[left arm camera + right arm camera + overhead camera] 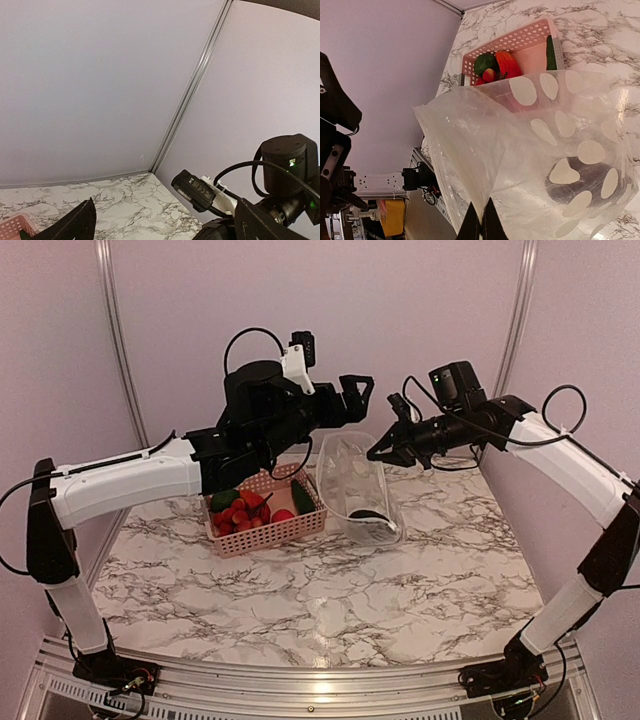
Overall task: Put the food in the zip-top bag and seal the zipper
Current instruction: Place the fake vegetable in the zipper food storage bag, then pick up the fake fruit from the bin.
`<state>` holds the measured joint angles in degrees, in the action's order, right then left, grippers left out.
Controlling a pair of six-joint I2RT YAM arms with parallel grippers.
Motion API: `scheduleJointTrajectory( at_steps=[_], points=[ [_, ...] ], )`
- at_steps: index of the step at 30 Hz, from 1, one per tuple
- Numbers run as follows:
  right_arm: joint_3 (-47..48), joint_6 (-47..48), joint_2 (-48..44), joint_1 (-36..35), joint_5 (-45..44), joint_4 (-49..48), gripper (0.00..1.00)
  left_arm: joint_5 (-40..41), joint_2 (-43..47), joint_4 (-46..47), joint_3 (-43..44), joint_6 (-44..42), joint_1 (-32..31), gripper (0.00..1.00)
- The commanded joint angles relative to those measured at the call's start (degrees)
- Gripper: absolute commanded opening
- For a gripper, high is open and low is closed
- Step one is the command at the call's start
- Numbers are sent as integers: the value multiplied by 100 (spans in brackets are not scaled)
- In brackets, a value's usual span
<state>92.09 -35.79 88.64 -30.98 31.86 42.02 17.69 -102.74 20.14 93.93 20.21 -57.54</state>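
Observation:
The zip-top bag [352, 485], clear with white dots, stands open on the table right of the basket. One dark food piece [368, 517] lies in its bottom; it also shows in the right wrist view [585, 182]. My right gripper [381, 451] is shut on the bag's mouth edge and holds it up; the fingertips [481, 226] pinch the plastic [520, 150]. I cannot make out the zipper strip. The remaining food [245, 510], red and green pieces, lies in the basket [495, 62]. My left gripper [356, 395] is open and empty, raised above the bag; its fingers [75, 225] show at the frame's bottom.
The pink lattice basket [275, 535] stands at the back left of the marble table [330, 590], touching the bag's left side; it also shows in the right wrist view [520, 37]. The right arm's wrist camera [196, 190] is close to my left gripper. Walls enclose the back and sides.

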Motion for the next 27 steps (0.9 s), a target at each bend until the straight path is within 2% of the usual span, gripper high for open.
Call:
scheduleJointTrajectory(
  at_steps=[1,6,10,13,16,20,22,27],
  points=[
    [45,140,104,162,-107,-157,0,-477,70,-347,536,279,88,99],
    [308,585,197,687,-413,361,0,-720,403,-820,443,726,326,99],
    [1055,1195,316,1147,-1230,1030,0,-738,884,-1247,-104,785,560,99],
    [1457,1581,440,1200,-1720,1349,0,-1027,1239,-1737,-534,758,740,99],
    [1163,1769,451,1192,-1831,1217,0,-860,1450,-2499,-869,674,786,99],
    [31,1686,265,1085,-1751,602,0,-1288,1597,-2911,-1134,228,780,99],
    [-405,1619,233,965,-1658,379,0,-1046,1643,-3111,-1201,301,779,99],
    [-834,1666,278,528,-1485,182,0,570,1888,-3466,-1647,532,793,99]
  ],
)
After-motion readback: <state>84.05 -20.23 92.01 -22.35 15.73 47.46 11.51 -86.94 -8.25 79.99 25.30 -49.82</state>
